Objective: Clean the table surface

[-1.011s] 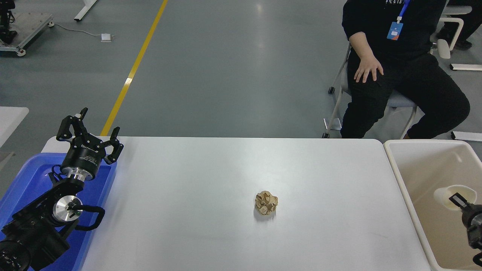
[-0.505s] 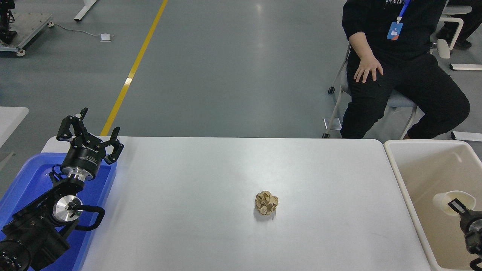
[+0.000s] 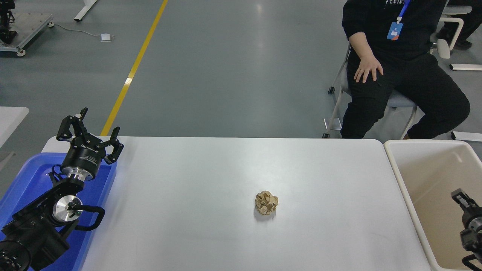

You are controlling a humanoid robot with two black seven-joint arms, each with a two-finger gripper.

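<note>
The white table surface (image 3: 188, 180) fills the middle of the view. A crumpled brown paper ball (image 3: 266, 203) lies on it, right of centre. My right gripper (image 3: 462, 197) comes in at the lower right edge, over the beige bin (image 3: 393, 165), well right of the ball; it is open and holds nothing. My left gripper (image 3: 89, 130) is open and parked at the lower left, over the blue tray (image 3: 28, 180).
A person in black sits on a chair (image 3: 395, 99) beyond the table's far right corner, one hand (image 3: 367, 69) on a thigh. The beige bin stands against the table's right edge, the blue tray at its left edge.
The whitish cup at my right gripper over the bin has sunk and gone from sight. The right gripper has risen slightly. The left arm has not moved.
</note>
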